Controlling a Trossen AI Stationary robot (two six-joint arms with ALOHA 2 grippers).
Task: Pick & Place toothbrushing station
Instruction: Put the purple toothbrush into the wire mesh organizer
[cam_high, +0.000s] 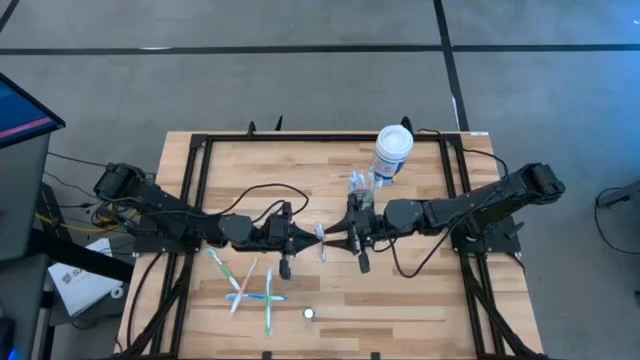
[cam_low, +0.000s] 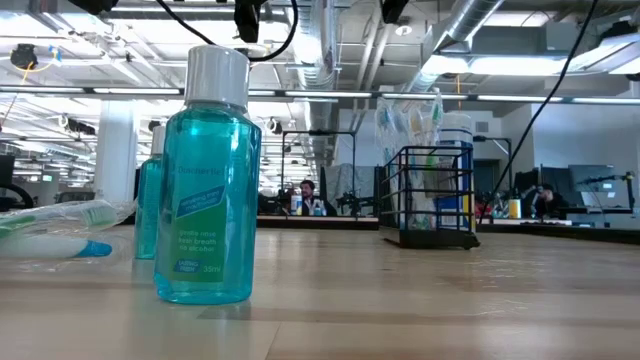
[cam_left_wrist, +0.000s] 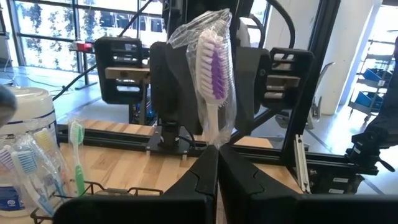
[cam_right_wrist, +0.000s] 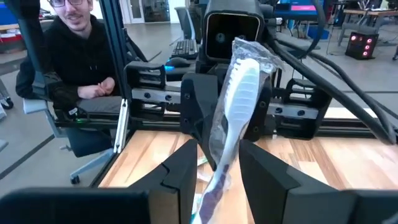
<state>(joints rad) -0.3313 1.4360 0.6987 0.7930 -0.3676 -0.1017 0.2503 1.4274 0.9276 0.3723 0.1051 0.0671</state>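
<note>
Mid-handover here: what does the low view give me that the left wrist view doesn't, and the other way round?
Only the low view: a teal mouthwash bottle with a white cap standing close to the camera.

Only the left wrist view: the left hand shut on a plastic-wrapped white toothbrush with purple bristles, with the right hand just behind it.

Both: the black wire caddy holding toothbrushes and the light wooden table.

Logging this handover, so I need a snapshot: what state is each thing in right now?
Plastic-wrapped white and purple toothbrush: wrapped, gripped at its handle.
Left claw: shut on the toothbrush.
Right claw: open, fingers either side of the toothbrush.
Black wire caddy: upright, holding toothbrushes.
Teal plastic mouthwash bottle: upright, capped.
White cylindrical canister: upright.
</note>
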